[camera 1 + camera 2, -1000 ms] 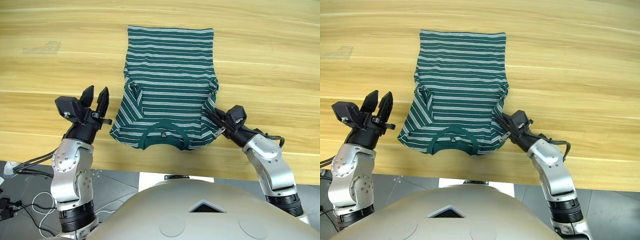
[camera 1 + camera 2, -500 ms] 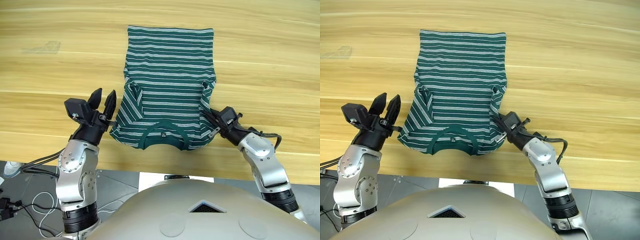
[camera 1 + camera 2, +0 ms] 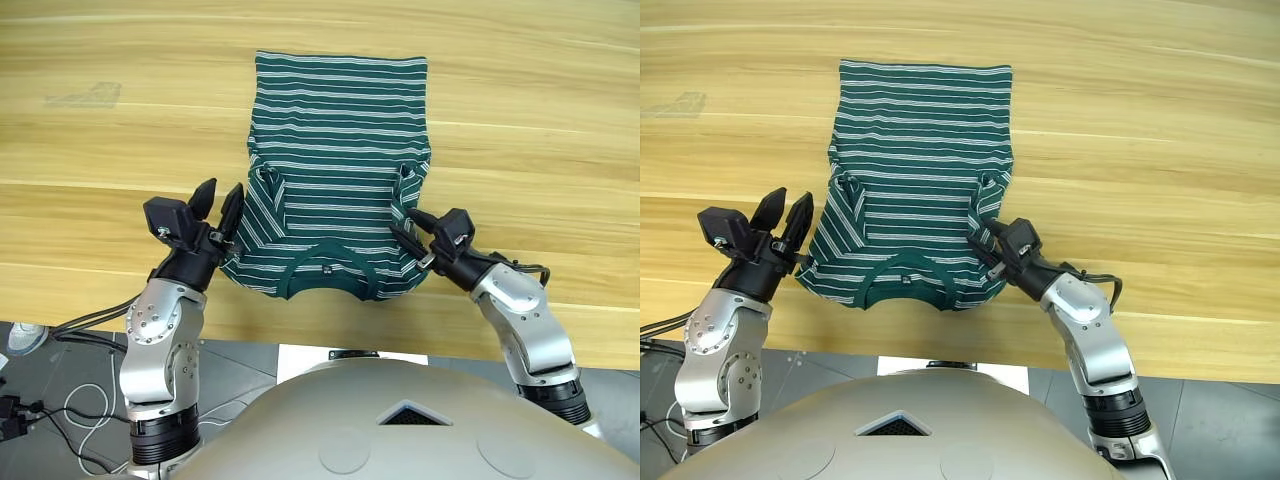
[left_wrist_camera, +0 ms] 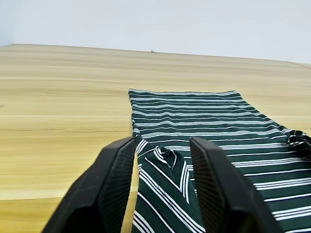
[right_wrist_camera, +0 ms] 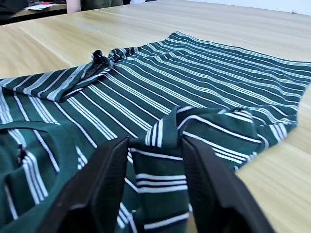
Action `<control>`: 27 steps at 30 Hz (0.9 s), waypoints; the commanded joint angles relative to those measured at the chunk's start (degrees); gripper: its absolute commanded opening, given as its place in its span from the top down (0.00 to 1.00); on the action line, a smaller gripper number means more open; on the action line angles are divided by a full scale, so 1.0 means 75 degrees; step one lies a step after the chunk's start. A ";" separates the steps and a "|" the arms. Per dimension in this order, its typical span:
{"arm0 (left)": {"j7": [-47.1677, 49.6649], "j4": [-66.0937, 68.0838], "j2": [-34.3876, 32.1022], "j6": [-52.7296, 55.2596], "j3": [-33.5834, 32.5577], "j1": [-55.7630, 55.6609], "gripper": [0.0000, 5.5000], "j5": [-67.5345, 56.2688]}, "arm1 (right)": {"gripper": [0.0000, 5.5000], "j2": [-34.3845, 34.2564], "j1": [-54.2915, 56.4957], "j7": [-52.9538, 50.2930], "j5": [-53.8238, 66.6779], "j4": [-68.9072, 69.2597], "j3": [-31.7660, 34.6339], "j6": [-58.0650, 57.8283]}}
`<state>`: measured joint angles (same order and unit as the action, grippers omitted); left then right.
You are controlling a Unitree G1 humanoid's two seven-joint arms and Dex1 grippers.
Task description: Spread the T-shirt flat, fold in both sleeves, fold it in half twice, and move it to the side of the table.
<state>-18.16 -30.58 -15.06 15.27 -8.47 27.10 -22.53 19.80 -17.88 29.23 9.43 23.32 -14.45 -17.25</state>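
Left eye view: striped T-shirt flat, sleeves folded; left gripper, right gripper spread.

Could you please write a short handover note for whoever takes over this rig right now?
Left tool: open, holding nothing, fingers either side of the left shoulder edge of the T-shirt.
Right tool: open, fingers astride the folded cloth at the right shoulder.
T-shirt: flat on the table, collar towards the robot.
Done: spread flat; both sleeves appear folded in.
Left: fold in half twice, then move it to the table's side.
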 commanded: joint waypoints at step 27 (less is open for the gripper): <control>0.0302 0.0150 0.0140 0.0071 0.0494 -0.0450 0.62 0.0482 | 0.02 -0.0314 0.0390 0.0658 0.3220 0.0333 0.1304 -0.1254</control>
<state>-16.30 -29.57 -13.94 14.97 -5.39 24.49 -19.96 16.71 -15.01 33.89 31.16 24.25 -6.41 -25.16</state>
